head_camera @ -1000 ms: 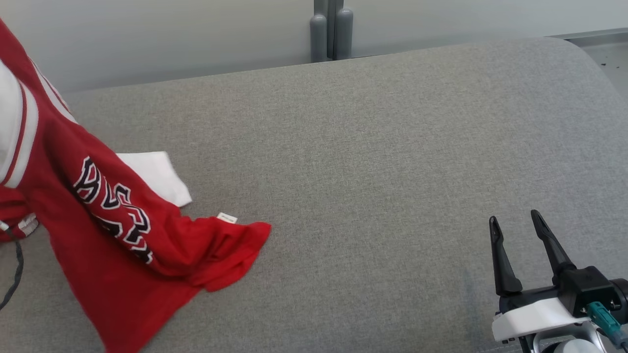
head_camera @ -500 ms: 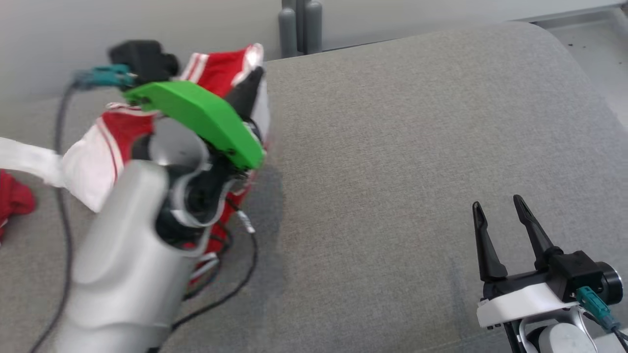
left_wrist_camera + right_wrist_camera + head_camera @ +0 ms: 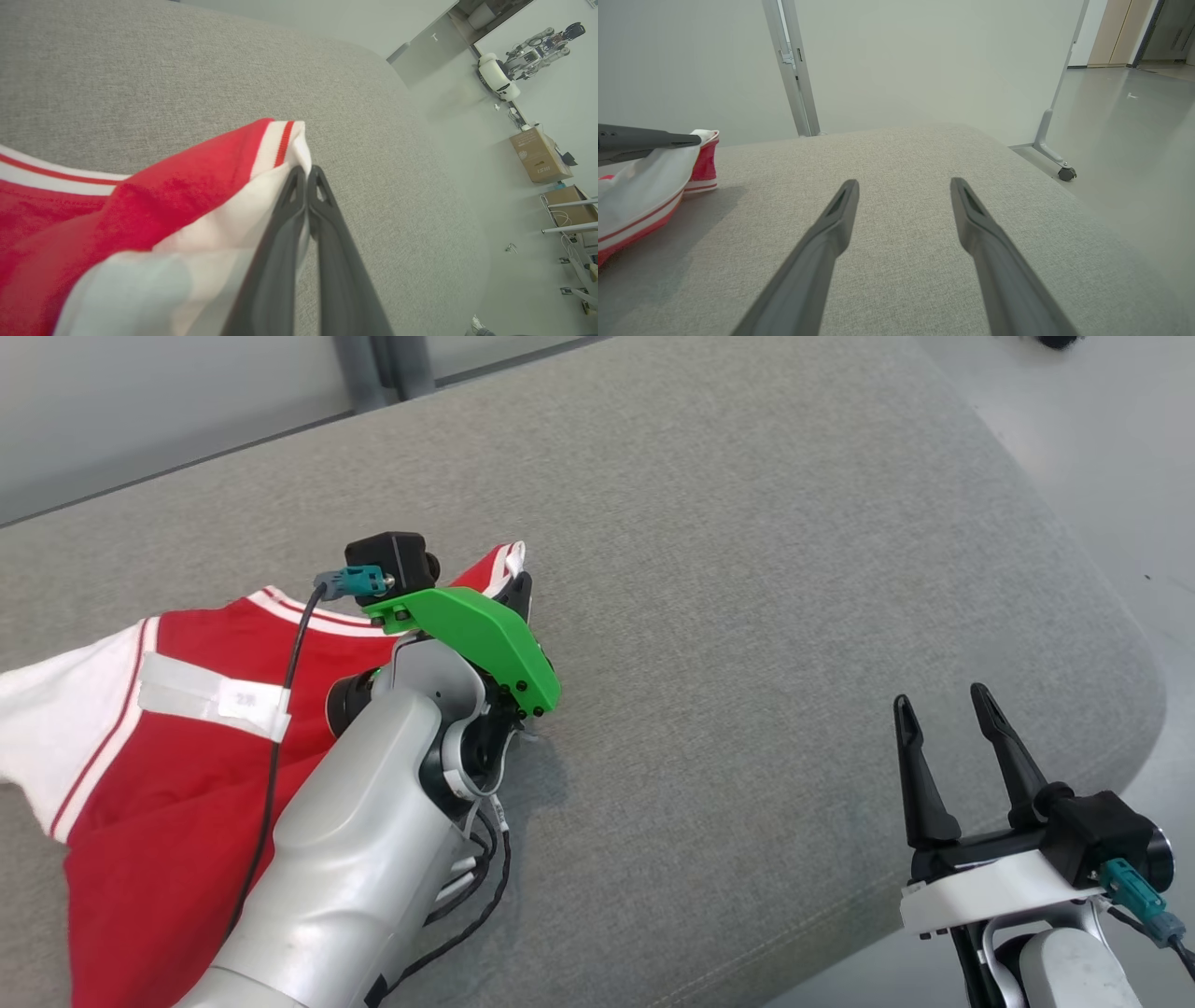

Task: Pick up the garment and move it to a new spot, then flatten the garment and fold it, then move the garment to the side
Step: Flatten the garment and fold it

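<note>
1. Red-and-white garment (image 3: 177, 775) sits on the left half of the grey cushion (image 3: 747, 569). Most of it is spread loosely towards the head view's left edge, and one striped corner is raised off the fabric.
2. Left gripper (image 3: 306, 170) is pinched tight on that striped hem corner. The left wrist view shows cloth between the jaws and no gap.
3. Key relation: the garment runs back and left from the left gripper. The pinched corner is the part of it nearest the cushion's middle. Its long axis goes roughly from that corner towards the head view's lower left, under the arm.
4. Left arm pose: the forearm reaches forward over the garment with the wrist bent. The fingers point ahead and slightly right. In the right wrist view they look about level, holding the corner just above the cushion.
5. Right gripper (image 3: 938, 700) is spread wide and holds nothing. It is near the cushion's right front edge, well apart from the garment, with its fingers pointing forward.
6. My read: this is the move-to-a-new-spot step. Bare cushion lies ahead and to the right of the held corner, so a pull that way would drag the garment out along its long axis.
7. The left arm is far nearer. The right arm would need to cross the cushion to take a second corner for flattening.
8. Risk: with only one corner held, the cloth under the forearm may bunch rather than follow.
</note>
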`<state>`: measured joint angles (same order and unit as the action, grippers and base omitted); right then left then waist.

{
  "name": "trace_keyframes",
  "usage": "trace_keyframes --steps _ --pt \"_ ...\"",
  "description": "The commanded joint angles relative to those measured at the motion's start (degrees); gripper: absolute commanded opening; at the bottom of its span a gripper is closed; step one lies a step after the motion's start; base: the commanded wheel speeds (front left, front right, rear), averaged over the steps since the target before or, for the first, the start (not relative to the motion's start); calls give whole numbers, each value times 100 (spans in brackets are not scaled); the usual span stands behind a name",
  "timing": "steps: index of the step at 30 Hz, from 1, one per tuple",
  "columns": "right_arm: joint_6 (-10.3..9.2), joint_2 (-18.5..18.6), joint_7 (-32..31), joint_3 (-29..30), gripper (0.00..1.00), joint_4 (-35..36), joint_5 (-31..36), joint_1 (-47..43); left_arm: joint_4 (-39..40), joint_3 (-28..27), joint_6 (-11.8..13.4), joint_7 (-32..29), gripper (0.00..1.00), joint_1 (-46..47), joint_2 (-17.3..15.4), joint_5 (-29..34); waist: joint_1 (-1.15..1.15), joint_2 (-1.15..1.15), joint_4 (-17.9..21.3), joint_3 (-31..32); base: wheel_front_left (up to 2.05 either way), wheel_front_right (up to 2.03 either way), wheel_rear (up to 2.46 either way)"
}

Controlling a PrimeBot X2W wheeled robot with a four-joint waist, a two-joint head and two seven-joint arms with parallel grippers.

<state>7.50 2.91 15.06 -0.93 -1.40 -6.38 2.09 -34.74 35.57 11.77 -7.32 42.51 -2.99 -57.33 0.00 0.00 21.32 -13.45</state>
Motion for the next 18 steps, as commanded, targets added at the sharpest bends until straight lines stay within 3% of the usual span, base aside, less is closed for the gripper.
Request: trace_keyframes --steps 1,4,5,7,8,9,18 --pt "-2 -2 19 -19 100 -3 -17 50 -66 13 -21 74 0 141 -17 -30 0 0 433 -294 0 0 0" --pt "-2 -2 19 -87 100 -32 -48 73 -328 231 -47 316 0 235 3 -187 0 0 572 -280 0 0 0" --pt "-2 1 19 -99 100 -37 -55 70 -336 340 -65 402 5 245 5 -316 0 0 607 -272 0 0 0" --pt "-2 1 19 -96 100 -38 -63 63 -314 622 -68 495 49 218 5 -582 0 0 649 -263 0 0 0" --pt "-2 0 19 -95 100 -42 -65 56 -293 770 -75 530 91 185 2 -721 0 0 659 -255 0 0 0" --pt "-2 0 19 -91 100 -45 -67 46 -296 920 -53 558 100 157 0 -838 0 0 664 -247 0 0 0" --pt "-2 2 19 55 100 -52 45 -11 38 2028 -37 1043 100 292 -1 -1603 0 0 291 -150 0 0 0"
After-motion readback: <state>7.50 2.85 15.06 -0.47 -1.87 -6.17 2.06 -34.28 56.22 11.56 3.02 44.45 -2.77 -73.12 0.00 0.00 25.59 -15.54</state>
